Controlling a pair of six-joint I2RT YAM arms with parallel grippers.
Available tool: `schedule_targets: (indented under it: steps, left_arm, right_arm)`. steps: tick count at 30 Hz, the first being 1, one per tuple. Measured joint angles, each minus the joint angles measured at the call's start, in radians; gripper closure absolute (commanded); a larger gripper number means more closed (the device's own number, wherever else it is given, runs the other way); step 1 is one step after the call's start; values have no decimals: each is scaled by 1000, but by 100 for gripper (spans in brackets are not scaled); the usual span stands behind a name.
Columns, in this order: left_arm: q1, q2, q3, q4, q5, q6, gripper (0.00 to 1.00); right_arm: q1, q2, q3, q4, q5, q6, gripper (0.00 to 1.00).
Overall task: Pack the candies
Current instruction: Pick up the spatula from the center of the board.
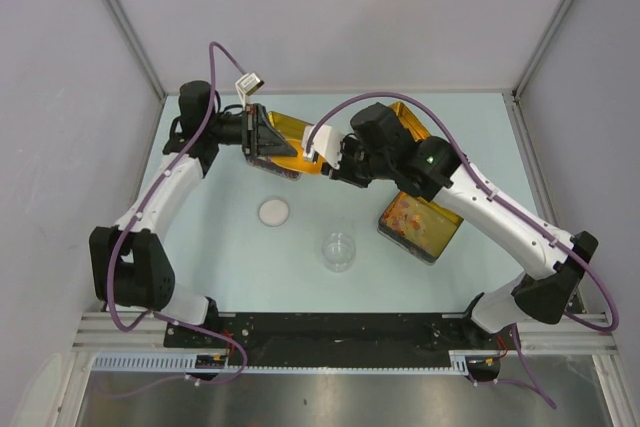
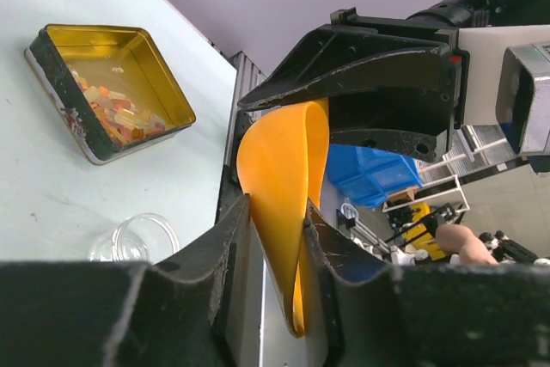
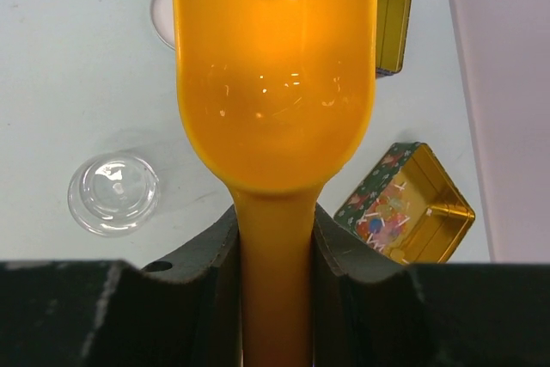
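Note:
The candies (image 1: 410, 213) lie heaped in a gold tin (image 1: 436, 239) with a patterned green outside, right of centre; they also show in the left wrist view as candies (image 2: 116, 114) and in the right wrist view as candies (image 3: 387, 217). An orange scoop (image 1: 291, 158) hangs in the air at the back. My right gripper (image 1: 326, 160) is shut on its handle (image 3: 275, 255); the bowl (image 3: 275, 75) looks empty. My left gripper (image 2: 277, 212) is closing on the bowl's curved wall (image 2: 279, 161) from the other side.
A clear round jar (image 1: 338, 250) stands near the front centre, with a white lid (image 1: 273, 212) to its left. Two more gold tins sit at the back: one (image 1: 284, 128) under the left gripper, one (image 1: 410, 119) behind the right arm. Grey walls close in the table.

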Motion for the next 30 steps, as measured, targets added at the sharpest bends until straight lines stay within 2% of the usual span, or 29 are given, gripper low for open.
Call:
schedule_targets:
  steps: [2, 4, 6, 8, 9, 10, 11, 12, 16, 25, 29, 30]
  left_arm:
    - [-2, 1, 0, 3, 0, 0, 88]
    - [-4, 4, 0, 4, 0, 5, 100]
    - [-5, 8, 0, -5, 0, 17, 100]
    - [-6, 10, 0, -29, -1, 38, 100]
    - [-7, 10, 1, -51, -5, 57, 100]
    - [-8, 10, 2, -77, -8, 77, 100]
    - [-9, 11, 2, -100, -10, 95, 100]
    - [-11, 13, 2, -125, -12, 107, 100]
    - [-22, 21, -5, -152, -8, 111, 100]
    - [-24, 11, -109, 77, -8, -76, 100]
    - [-24, -9, -126, 151, -12, -135, 100]
    - [-24, -13, -129, 162, -13, -144, 100]
  right_arm:
    - [2, 1, 8, -11, 8, -5, 96]
    - [4, 4, 16, -22, 14, -8, 93]
    - [9, 10, 25, -34, 23, -9, 87]
    - [16, 13, 30, -45, 30, -10, 68]
    - [19, 13, 30, -49, 35, -10, 55]
    - [21, 14, 30, -54, 38, -10, 25]
    - [23, 14, 30, -55, 42, -14, 16]
    - [24, 14, 33, -47, 43, -11, 13]
    - [19, 4, 54, -29, 26, -21, 11]
    - [-119, -64, 53, -35, -210, 30, 6]
    - [-113, -89, 29, -10, -219, 39, 8]
    - [-109, -92, 22, -1, -215, 40, 12]
